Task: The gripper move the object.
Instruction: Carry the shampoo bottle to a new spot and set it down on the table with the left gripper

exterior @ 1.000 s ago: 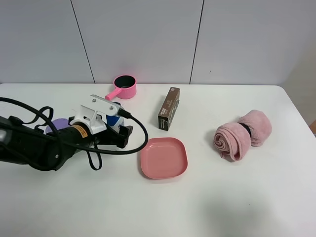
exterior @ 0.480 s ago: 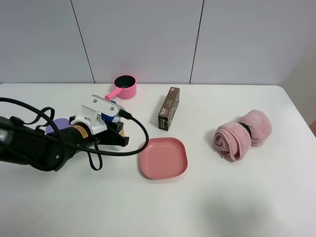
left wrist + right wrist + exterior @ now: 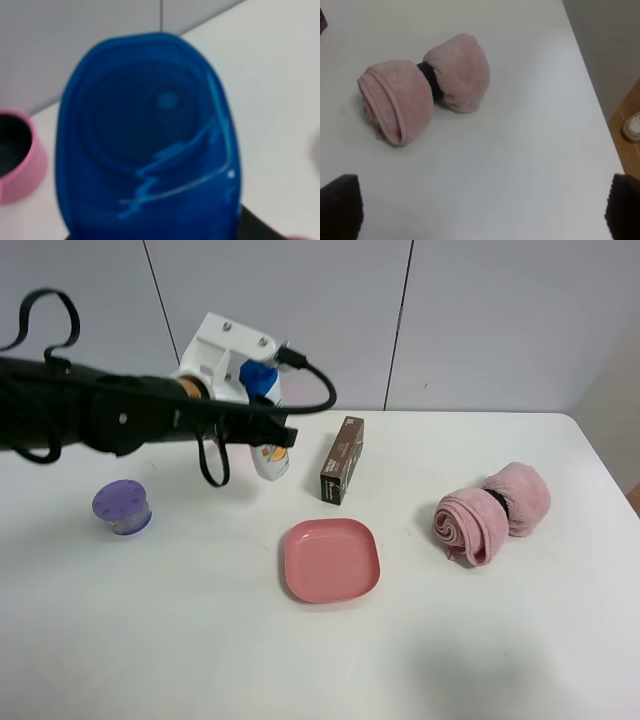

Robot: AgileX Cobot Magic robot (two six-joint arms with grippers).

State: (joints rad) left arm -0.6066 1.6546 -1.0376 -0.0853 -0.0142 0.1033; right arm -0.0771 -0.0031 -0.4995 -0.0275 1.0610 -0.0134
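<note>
My left gripper [image 3: 263,431], a white boxy head on a black cabled arm, is shut on the white shampoo bottle [image 3: 271,459] and holds it in the air over the back left of the table, left of the brown box. The bottle hangs nearly upright, with its blue cap [image 3: 257,375] on top. In the left wrist view the blue cap [image 3: 147,145] fills the picture and hides the fingers. My right gripper [image 3: 482,215] is open and empty, and its dark fingertips [image 3: 340,206] sit at the picture's lower corners, near a pink towel roll.
A dark brown box [image 3: 341,460] stands just right of the bottle. A pink square plate [image 3: 331,559] lies mid-table. A purple-lidded jar [image 3: 122,506] sits at the left. The pink towel roll [image 3: 492,512] lies at the right [image 3: 422,92]. A pink pot [image 3: 15,160] shows beside the cap.
My left gripper has risen from the table with the bottle and moved back and to the right, towards the brown box. The purple-lidded jar is now uncovered.
</note>
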